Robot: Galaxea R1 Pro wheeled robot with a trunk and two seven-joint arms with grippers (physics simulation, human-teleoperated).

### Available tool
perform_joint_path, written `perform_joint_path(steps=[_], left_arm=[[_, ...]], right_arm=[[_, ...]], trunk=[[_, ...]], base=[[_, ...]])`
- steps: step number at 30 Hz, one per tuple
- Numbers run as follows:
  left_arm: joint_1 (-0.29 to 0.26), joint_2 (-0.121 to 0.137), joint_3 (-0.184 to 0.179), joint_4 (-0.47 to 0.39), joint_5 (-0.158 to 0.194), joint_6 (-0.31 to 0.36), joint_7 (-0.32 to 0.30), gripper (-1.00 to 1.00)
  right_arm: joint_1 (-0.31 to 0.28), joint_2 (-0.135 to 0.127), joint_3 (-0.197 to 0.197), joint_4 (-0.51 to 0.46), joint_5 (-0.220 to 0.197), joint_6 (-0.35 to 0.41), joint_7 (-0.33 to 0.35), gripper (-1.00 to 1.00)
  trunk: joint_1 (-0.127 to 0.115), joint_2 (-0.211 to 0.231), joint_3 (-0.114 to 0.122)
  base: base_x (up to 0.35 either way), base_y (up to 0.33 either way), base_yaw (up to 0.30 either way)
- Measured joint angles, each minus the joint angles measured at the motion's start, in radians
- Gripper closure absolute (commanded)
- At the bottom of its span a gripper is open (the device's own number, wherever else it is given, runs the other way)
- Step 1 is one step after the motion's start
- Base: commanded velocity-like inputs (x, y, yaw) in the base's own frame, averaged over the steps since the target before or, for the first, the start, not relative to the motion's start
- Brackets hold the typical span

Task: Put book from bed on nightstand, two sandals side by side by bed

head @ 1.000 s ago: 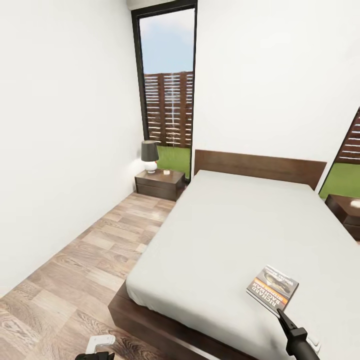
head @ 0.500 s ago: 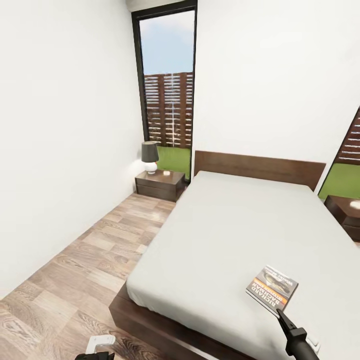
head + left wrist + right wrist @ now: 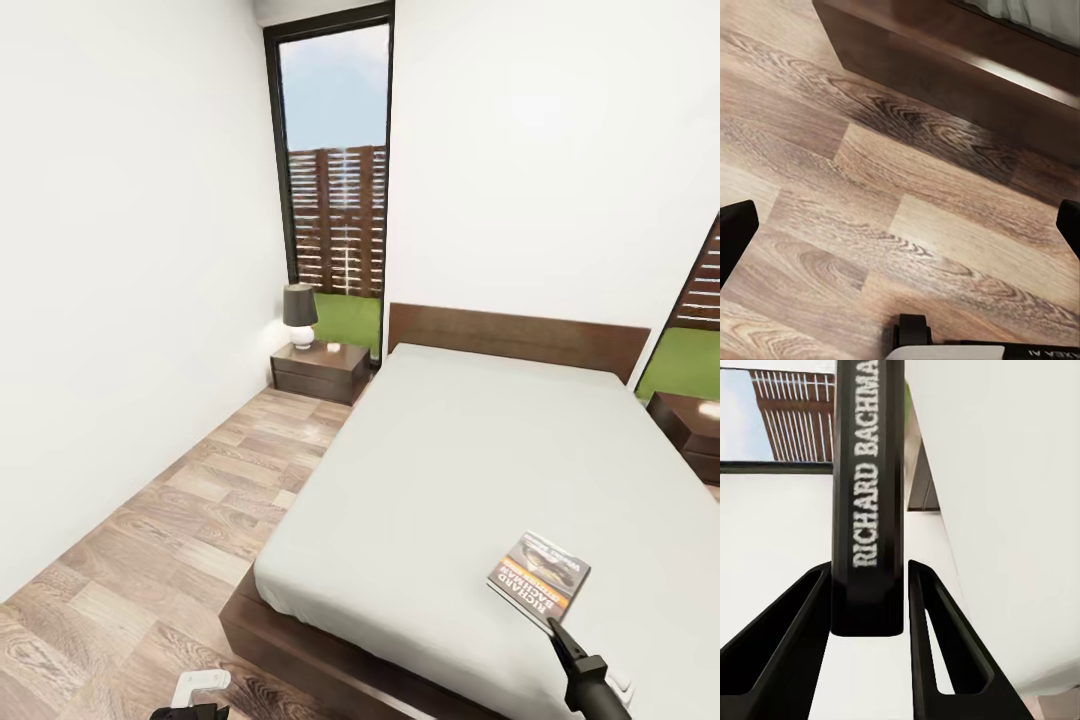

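now book (image 3: 868, 502) spine between right pincer (image 3: 868, 607) fingers

The book (image 3: 539, 576) has a dark cover with an orange band and white lettering. The bed (image 3: 300, 640) has a dark brown frame and pale grey-white mattress. The floor (image 3: 150, 540) is brown wood-grain planks. The walls (image 3: 120, 250) are white.

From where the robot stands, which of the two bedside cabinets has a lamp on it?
The nightstand by the tall window, left of the bed, carries a dark-shaded lamp. The other nightstand, at the right edge, shows none.
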Motion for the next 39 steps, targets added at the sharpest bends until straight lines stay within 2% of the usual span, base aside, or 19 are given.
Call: perform_joint_path(steps=[19,39], left_arm=[[0.0,0.0,0.0,0.0,0.0,0.0,0.0,-1.0],[0.0,0.0,0.0,-0.002,0.001,0.0,0.0,-1.0]], right_arm=[[0.0,0.013,0.0,-0.003,0.001,0.0,-0.002,1.0],[0.0,0.014,0.003,-0.002,0.002,0.0,-0.002,1.0]], trunk=[[-0.073,0.133,0.06],[-0.073,0.134,0.06]], base=[[0.0,0.0,0.022],[0.0,0.0,0.245]])
